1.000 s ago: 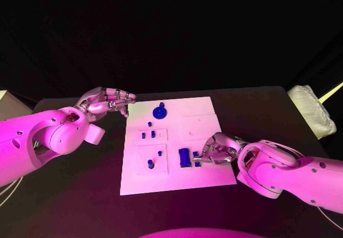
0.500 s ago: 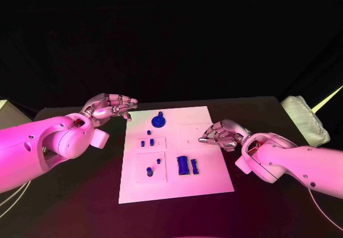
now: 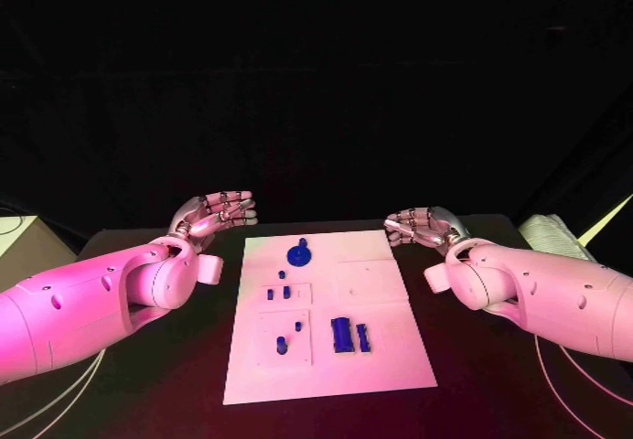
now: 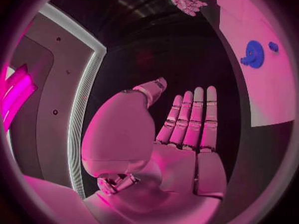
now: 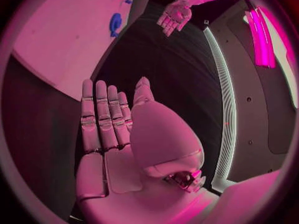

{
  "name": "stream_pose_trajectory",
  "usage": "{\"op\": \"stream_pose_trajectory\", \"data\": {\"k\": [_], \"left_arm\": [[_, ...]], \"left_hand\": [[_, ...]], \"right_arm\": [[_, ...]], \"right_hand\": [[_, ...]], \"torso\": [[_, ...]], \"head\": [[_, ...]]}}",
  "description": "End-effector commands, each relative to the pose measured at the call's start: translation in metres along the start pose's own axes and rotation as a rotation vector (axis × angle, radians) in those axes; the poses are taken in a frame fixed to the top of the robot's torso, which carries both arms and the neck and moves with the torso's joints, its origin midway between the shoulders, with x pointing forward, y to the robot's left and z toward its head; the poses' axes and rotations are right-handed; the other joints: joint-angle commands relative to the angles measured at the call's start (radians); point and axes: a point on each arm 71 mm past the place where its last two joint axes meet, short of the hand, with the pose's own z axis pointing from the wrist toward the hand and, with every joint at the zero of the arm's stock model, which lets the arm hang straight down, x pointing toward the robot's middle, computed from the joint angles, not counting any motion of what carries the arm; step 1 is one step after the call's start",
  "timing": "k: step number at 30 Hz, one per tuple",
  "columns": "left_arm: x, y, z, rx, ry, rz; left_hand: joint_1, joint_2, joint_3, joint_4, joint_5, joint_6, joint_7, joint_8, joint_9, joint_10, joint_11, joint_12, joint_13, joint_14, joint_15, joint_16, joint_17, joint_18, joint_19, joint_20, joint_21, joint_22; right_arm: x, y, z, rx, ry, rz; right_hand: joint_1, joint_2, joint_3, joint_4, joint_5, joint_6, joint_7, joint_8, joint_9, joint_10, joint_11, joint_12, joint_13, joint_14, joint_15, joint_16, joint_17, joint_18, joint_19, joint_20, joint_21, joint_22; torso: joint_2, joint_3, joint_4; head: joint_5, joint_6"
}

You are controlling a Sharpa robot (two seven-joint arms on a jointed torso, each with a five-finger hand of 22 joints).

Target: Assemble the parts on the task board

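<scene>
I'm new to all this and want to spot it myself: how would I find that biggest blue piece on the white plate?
Start at the white task board in the middle of the black table, between the two arms. Go to its far end, near the left hand. There lies the round blue part: disc-shaped with a knob sticking out, while the other blue parts are small pegs and bars.

Task board [image 3: 376, 366]: flat, smooth, matt plate, looks like plastic. Parts [image 3: 342, 334]: solid moulded plastic, slight sheen; same for the round part [image 3: 298, 253]. Worktop [image 3: 158, 384]: dark, matt, no reflections. Arm shells: smooth glossy plastic with small screw recesses. Left hand [image 3: 211, 217] and right hand [image 3: 420, 226]: segmented metallic fingers, satin finish, smooth palm plates. Pale padded cloth bundle [image 3: 552, 233] at the worktop edge: soft, quilted-looking.
</scene>
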Motion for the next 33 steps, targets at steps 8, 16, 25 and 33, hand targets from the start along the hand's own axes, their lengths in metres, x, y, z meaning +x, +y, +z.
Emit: {"op": "stream_pose_trajectory", "data": {"k": [8, 16, 25, 33], "left_arm": [[0.018, 0.008, -0.009, -0.011, -0.033, 0.003], [0.057, 0.025, -0.03, -0.043, -0.125, 0.016], [0.083, 0.033, -0.048, -0.07, -0.189, 0.029], [0.085, 0.034, -0.049, -0.072, -0.195, 0.03]], "left_hand": [[-1.326, 0.168, -0.484, -0.096, -0.075, -0.682, -0.186, -0.252, -0.183, -0.769, -0.193, -0.35, -0.059, -0.733, -0.155, -0.513, -0.21, -0.169, -0.648, -0.264, -0.424, -0.38], [-1.326, 0.168, -0.484, -0.096, -0.075, -0.682, -0.186, -0.252, -0.183, -0.769, -0.193, -0.35, -0.059, -0.733, -0.155, -0.513, -0.21, -0.169, -0.648, -0.264, -0.424, -0.38], [-1.326, 0.168, -0.484, -0.096, -0.075, -0.682, -0.186, -0.252, -0.183, -0.769, -0.193, -0.35, -0.059, -0.733, -0.155, -0.513, -0.21, -0.169, -0.648, -0.264, -0.424, -0.38], [-1.326, 0.168, -0.484, -0.096, -0.075, -0.682, -0.186, -0.252, -0.183, -0.769, -0.193, -0.35, -0.059, -0.733, -0.155, -0.513, -0.21, -0.169, -0.648, -0.264, -0.424, -0.38]], "right_arm": [[0.026, 0.003, -0.016, -0.026, -0.04, 0.087], [0.065, 0.013, -0.046, -0.047, -0.126, 0.256], [0.077, 0.018, -0.058, -0.044, -0.156, 0.305], [0.077, 0.018, -0.058, -0.044, -0.156, 0.305]], "right_hand": [[-0.747, -0.083, 0.216, -0.24, -0.053, -0.755, -0.201, -0.33, -0.316, -0.872, -0.158, -0.259, -0.387, -0.833, -0.117, -0.442, -0.436, -0.17, -0.894, -0.219, -0.062, -0.723], [-1.502, -0.083, 0.216, -0.24, -0.053, -0.755, -0.201, -0.33, -0.316, -0.872, -0.158, -0.259, -0.387, -0.833, -0.117, -0.442, -0.436, -0.17, -0.894, -0.219, -0.062, -0.723], [-1.502, -0.083, 0.216, -0.24, -0.053, -0.755, -0.201, -0.33, -0.316, -0.872, -0.158, -0.259, -0.387, -0.833, -0.117, -0.442, -0.436, -0.17, -0.894, -0.219, -0.062, -0.723], [-1.502, -0.083, 0.216, -0.24, -0.053, -0.755, -0.201, -0.33, -0.316, -0.872, -0.158, -0.259, -0.387, -0.833, -0.117, -0.442, -0.436, -0.17, -0.894, -0.219, -0.062, -0.723]], "torso": [[-0.047, -0.0032, 0.0032], [-0.113, -0.0052, 0.0095], [-0.12, -0.0054, 0.0102], [-0.12, -0.0054, 0.0102]], "head": [[0.003, 0.015], [0.008, 0.042], [0.009, 0.045], [0.009, 0.045]]}}
